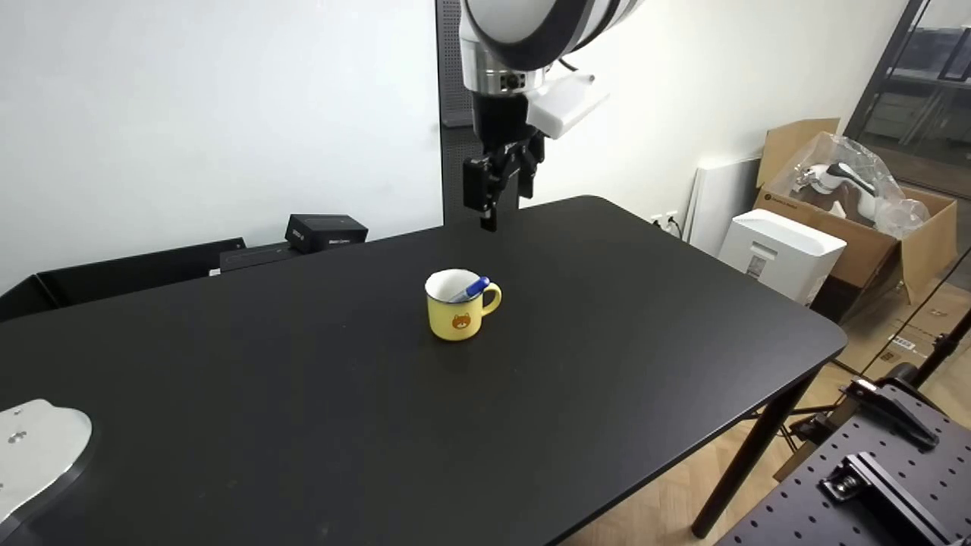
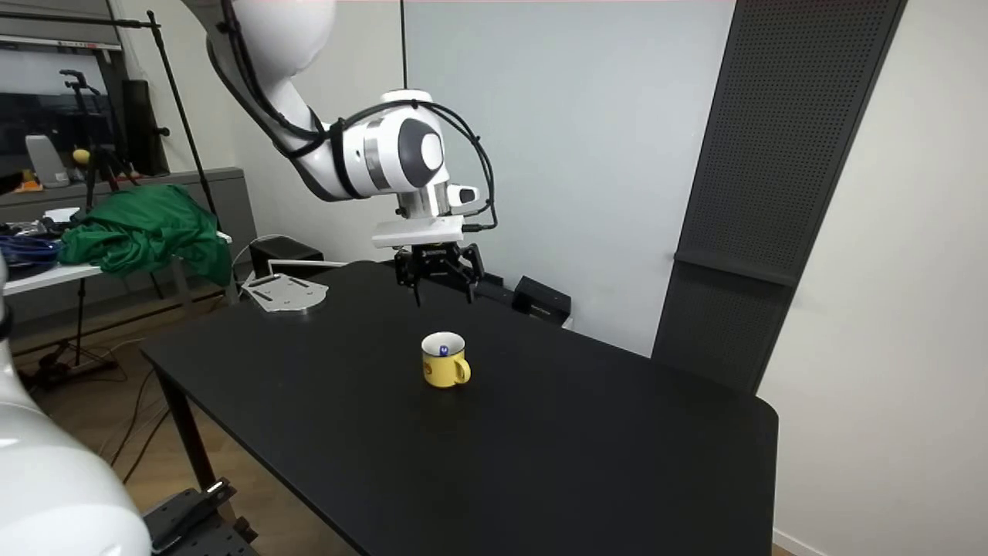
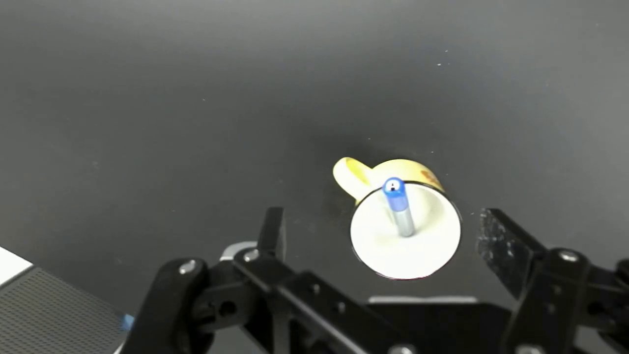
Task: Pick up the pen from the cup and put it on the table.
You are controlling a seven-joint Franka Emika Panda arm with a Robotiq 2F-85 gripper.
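Wrist view shows, well below the wide-parted black two-fingered pincer (image 3: pixel 383 228), the slim blue-capped, grey-barrelled pen (image 3: pixel 400 209) leaning in the white-lined yellow mug (image 3: pixel 422 250) on the matte black worktop (image 3: pixel 196 123), the pen's long axis running roughly crosswise to the line along which the pincer would close.

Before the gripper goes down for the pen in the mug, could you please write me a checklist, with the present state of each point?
1. Gripper open: ok, jaws apart.
2. Mug upright on the table: ok.
3. Pen presenting an end to grasp: seems ok, it leans in the mug, blue end up.
4. Gripper at pen height: not ok, it hangs above the mug.
5. Jaws lined up with the pen: cannot tell exactly.
6. Pen free to slide out: cannot tell.
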